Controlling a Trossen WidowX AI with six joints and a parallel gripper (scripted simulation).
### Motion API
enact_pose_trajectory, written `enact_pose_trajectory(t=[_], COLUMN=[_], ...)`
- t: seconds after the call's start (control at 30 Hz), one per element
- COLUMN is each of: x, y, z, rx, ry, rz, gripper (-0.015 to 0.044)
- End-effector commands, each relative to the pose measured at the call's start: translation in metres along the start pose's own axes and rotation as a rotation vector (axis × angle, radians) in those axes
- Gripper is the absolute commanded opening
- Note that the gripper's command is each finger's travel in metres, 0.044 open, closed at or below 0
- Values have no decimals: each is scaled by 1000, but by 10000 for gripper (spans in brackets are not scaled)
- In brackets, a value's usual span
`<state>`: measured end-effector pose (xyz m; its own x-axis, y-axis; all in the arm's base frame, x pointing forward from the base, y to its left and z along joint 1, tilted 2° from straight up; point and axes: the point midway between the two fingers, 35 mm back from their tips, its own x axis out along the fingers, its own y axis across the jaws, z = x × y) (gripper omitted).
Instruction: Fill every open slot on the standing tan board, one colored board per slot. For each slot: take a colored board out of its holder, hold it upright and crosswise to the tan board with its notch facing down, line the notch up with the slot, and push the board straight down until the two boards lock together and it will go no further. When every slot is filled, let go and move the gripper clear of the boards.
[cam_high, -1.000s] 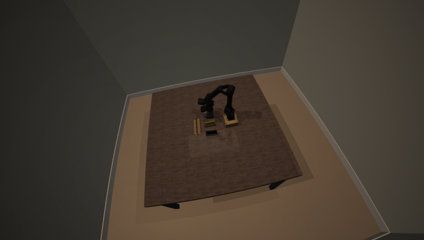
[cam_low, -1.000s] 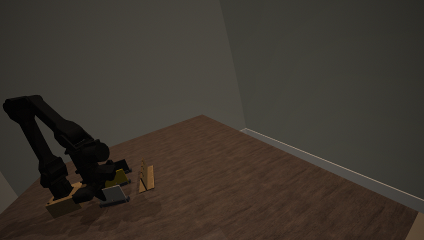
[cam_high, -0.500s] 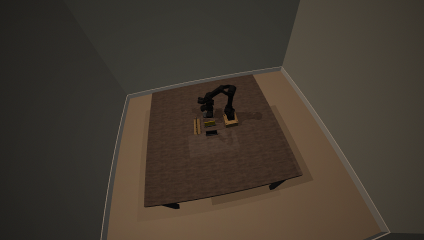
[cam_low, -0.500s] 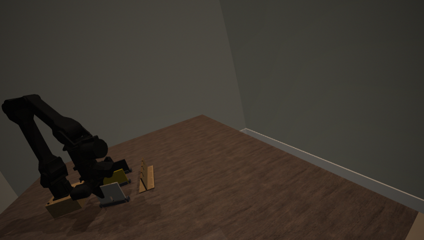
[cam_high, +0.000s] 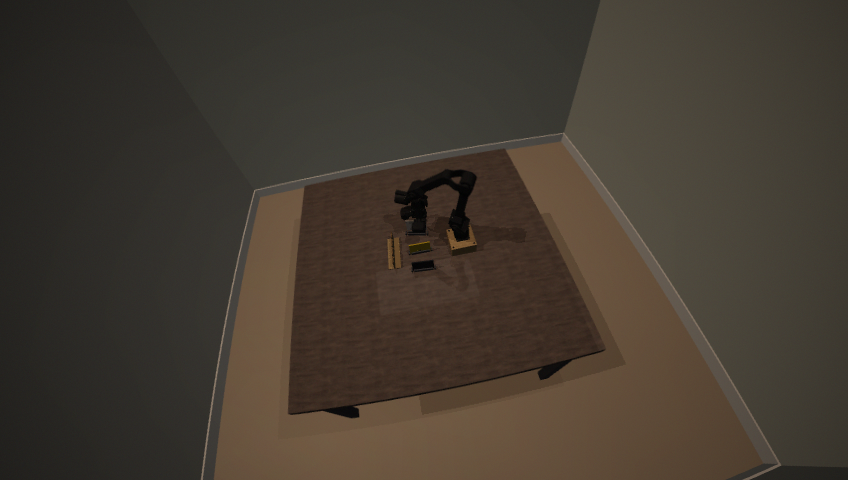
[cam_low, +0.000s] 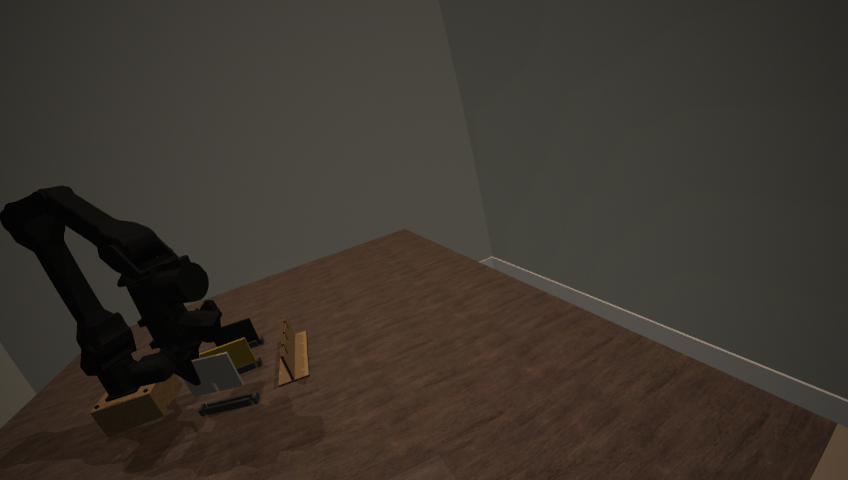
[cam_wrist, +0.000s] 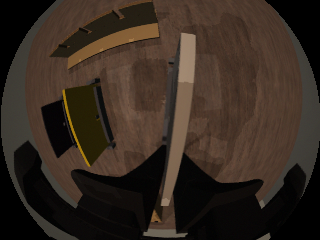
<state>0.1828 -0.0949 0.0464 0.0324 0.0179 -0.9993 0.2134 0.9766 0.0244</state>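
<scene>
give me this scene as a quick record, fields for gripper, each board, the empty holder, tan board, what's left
gripper: shut on the white board
white board: upright, raised above its holder, notch down
empty holder: on the table, below the white board
yellow board: upright in its holder
black board: upright in its holder
tan board: standing, no colored board in it
left: all three colored boards to slot
</scene>
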Motion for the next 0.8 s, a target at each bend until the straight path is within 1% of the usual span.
enact_pose_trajectory(t=[0.0, 0.6, 0.77], x=[-11, -52, -56], y=[-1, -1, -1], z=[3, 3, 3], rx=[-3, -3, -6], ry=[-17, -17, -17], rz=[-7, -7, -7], gripper=[0, 0, 0])
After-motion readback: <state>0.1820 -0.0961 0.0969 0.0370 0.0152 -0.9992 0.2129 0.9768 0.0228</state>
